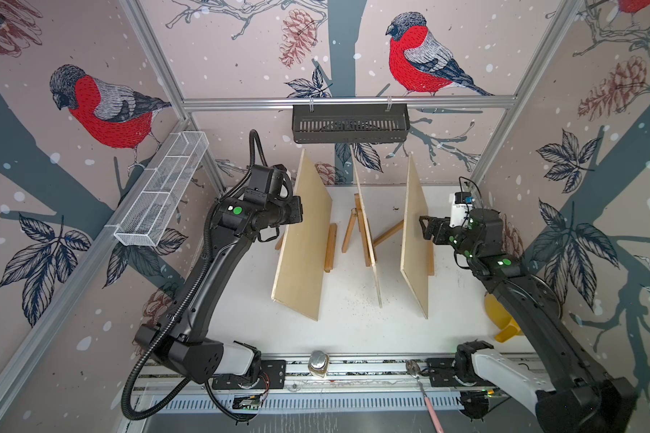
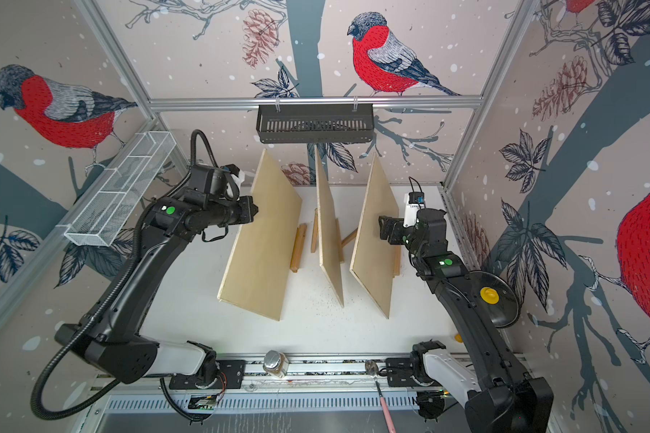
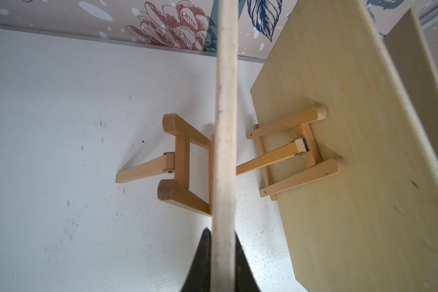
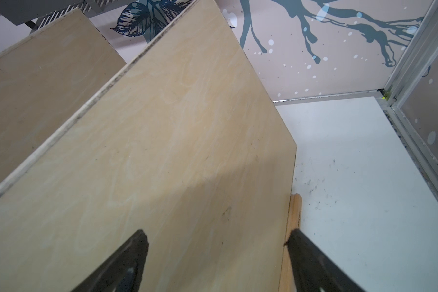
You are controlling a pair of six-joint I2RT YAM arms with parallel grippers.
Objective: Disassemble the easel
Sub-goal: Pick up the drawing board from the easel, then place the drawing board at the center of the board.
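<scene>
We find the left gripper (image 1: 296,210) clamped on the top edge of the left board (image 1: 303,247) (edge-on in the wrist view), which leans on its easel (image 3: 182,156). We judge lift-off is in hand. Next: raise the board straight, clear of the ledge. The right gripper (image 1: 425,228) gapes beside the right board (image 1: 415,247). The counter (image 1: 353,330) is white, scuffed and speckled; the walls (image 1: 241,56) are bird-printed.

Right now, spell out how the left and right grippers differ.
The left gripper is shut on the left board, at its upper edge; the right gripper is open and holds nothing. The left gripper straddles its board's edge; the right gripper faces the flat side of the right board. Both are black and point inward.
</scene>
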